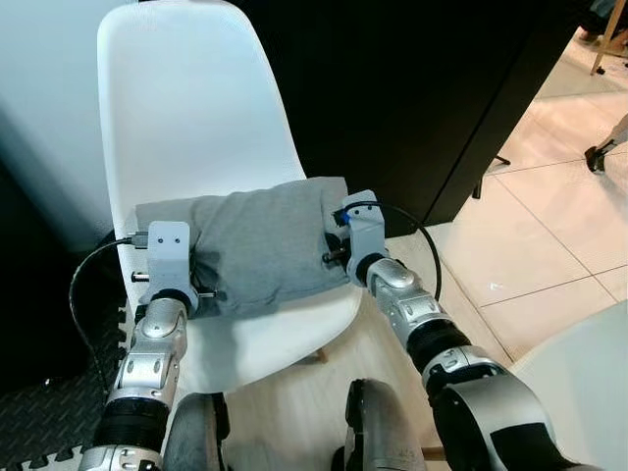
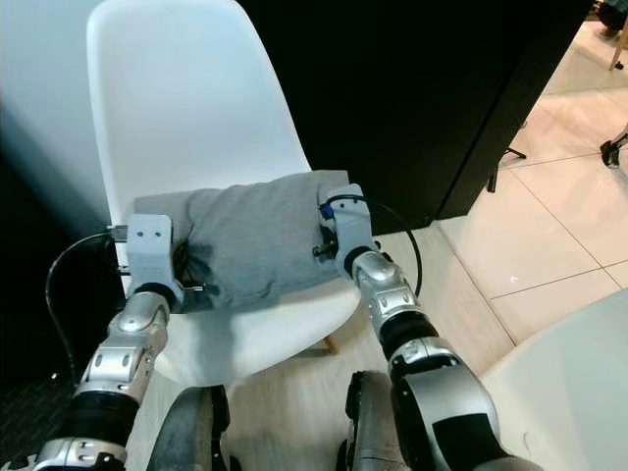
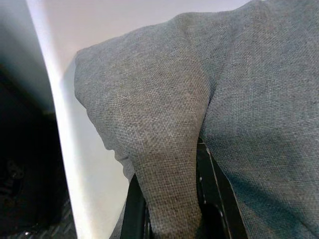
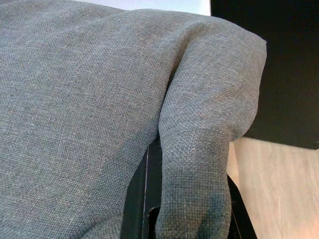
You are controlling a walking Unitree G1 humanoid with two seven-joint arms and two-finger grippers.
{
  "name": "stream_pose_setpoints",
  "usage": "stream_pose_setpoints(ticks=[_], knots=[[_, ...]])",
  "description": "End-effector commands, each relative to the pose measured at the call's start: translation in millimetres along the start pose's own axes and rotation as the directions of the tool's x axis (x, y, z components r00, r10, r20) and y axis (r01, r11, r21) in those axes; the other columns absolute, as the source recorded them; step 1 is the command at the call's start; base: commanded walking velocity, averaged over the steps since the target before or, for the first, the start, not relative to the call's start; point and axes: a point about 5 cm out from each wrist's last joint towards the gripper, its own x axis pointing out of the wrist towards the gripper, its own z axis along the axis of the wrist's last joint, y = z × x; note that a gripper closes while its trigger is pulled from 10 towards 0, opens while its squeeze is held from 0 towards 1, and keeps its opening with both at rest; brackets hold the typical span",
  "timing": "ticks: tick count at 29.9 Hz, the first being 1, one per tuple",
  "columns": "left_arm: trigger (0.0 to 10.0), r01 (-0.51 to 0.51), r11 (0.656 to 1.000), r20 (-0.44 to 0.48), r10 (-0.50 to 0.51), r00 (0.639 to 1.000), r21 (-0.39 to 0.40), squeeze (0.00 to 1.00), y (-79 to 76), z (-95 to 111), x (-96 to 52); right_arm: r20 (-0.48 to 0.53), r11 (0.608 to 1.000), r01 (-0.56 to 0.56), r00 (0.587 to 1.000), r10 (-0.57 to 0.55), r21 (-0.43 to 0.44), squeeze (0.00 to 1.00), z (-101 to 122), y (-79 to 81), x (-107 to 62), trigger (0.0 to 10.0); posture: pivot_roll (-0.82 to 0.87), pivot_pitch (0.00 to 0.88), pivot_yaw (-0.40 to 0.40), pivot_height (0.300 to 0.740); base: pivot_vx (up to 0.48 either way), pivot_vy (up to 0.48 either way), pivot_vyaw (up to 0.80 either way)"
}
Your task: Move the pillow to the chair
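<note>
The grey pillow (image 1: 257,245) is lying across the seat of the white chair (image 1: 186,108), spanning it from side to side, with its far edge close to the base of the backrest. The fabric is bunching near both ends, where the grippers are holding it.

The left gripper (image 3: 167,209) is gripping the pillow's left end. In the left wrist view a fold of grey cloth is running down between the two black fingers (image 3: 133,209), which are pressing against it on either side (a narrow pinch, with cloth filling the gap). The chair's white seat edge is showing beside that fold.

The right gripper (image 4: 187,214) is gripping the pillow's right end in the same manner. In the right wrist view a rolled corner of the cloth is sitting between the fingers (image 4: 139,199), which are clamping onto it. Light wood flooring (image 4: 279,189) is showing beyond that corner.

In the head views, both silver arms are reaching forward to the seat, the left wrist housing (image 1: 167,250) sitting over the pillow's left end and the right wrist housing (image 1: 361,231) against its right end. A black cable (image 1: 83,285) is looping from the left wrist.

A dark panel (image 1: 422,88) is standing behind the chair to the right, and pale floor tiles (image 1: 549,216) are lying further right.
</note>
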Motion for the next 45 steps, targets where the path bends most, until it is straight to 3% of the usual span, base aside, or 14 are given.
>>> stream_pose_setpoints(ticks=[1,14,15,24,25,26,30,31,37,41,42,45], knots=[[10.0,-0.006,1.0,0.038,0.005,0.999,0.025,0.0,0.6,7.6,1.0,-0.004,0.999,-0.036,0.999,0.036,-0.023,0.0,-0.7,4.9,1.4,10.0,0.07,0.2,-0.124,0.577,0.0,0.0,0.0],[10.0,0.001,1.0,0.009,-0.001,1.0,-0.03,0.0,-3.1,5.1,3.6,-0.009,0.999,-0.042,0.999,0.042,0.028,0.0,-0.8,7.1,3.7,10.0,0.07,0.208,-0.119,0.577,0.0,0.0,0.0],[10.0,0.002,0.999,0.014,-0.001,1.0,-0.039,1.0,-3.4,6.6,3.4,0.0,0.998,-0.047,0.999,0.047,0.051,1.0,-0.1,7.2,3.8,10.0,0.07,0.204,-0.118,0.577,0.0,0.0,0.0],[10.0,-0.021,0.999,0.031,0.022,0.999,-0.049,1.0,-0.7,12.0,4.4,0.005,0.999,-0.01,1.0,0.01,0.038,1.0,2.1,2.8,4.0,10.0,0.07,0.191,-0.114,0.577,0.0,0.0,0.0],[10.0,-0.02,0.999,0.04,0.022,0.999,-0.047,1.0,-0.8,14.5,4.6,0.004,1.0,0.013,1.0,-0.013,0.022,0.87,3.2,-0.6,3.8,10.0,0.07,0.187,-0.113,0.577,0.0,0.0,0.0],[10.0,-0.022,0.999,0.047,0.024,0.999,-0.047,1.0,-0.8,16.9,4.6,0.011,0.999,0.041,0.999,-0.041,0.014,0.0,5.3,-4.9,3.4,10.0,0.07,0.183,-0.112,0.577,0.0,0.0,0.0],[10.0,-0.033,0.999,0.057,0.035,0.998,-0.041,1.0,-0.4,19.6,4.7,0.026,0.997,0.08,0.996,-0.08,0.008,0.0,9.0,-10.7,2.9,10.0,0.07,0.178,-0.111,0.577,0.0,0.0,0.0],[10.0,-0.043,0.998,0.06,0.045,0.997,-0.035,0.0,0.0,20.0,4.7,0.034,0.995,0.103,0.994,-0.103,0.012,0.0,11.0,-14.1,2.5,10.0,0.07,0.174,-0.11,0.577,0.0,0.0,0.0],[10.0,-0.057,0.998,0.066,0.059,0.996,-0.022,0.0,-0.1,20.1,4.9,0.07,0.985,0.172,0.982,-0.173,0.022,0.0,19.2,-23.6,1.5,10.0,0.07,0.165,-0.107,0.577,0.0,0.0,0.0],[10.0,-0.038,0.998,0.11,0.043,0.993,-0.054,0.0,-1.4,31.2,4.4,0.099,0.985,0.14,0.984,-0.15,0.103,0.0,25.4,-23.4,2.2,10.0,0.07,0.148,-0.105,0.577,0.0,0.0,0.0],[10.0,0.05,0.998,0.168,-0.046,0.985,-0.022,0.0,-10.3,42.6,2.5,0.132,0.979,0.127,0.98,-0.148,0.159,0.0,28.0,-23.9,1.4,10.0,0.09,0.131,-0.099,0.577,0.0,0.0,0.0],[10.0,0.117,0.993,0.209,-0.12,0.971,0.025,0.0,-19.5,51.1,-1.1,0.155,0.977,0.137,0.974,-0.163,0.165,0.0,27.2,-25.0,-0.7,10.0,0.09,0.122,-0.093,0.577,0.0,0.0,0.0]])
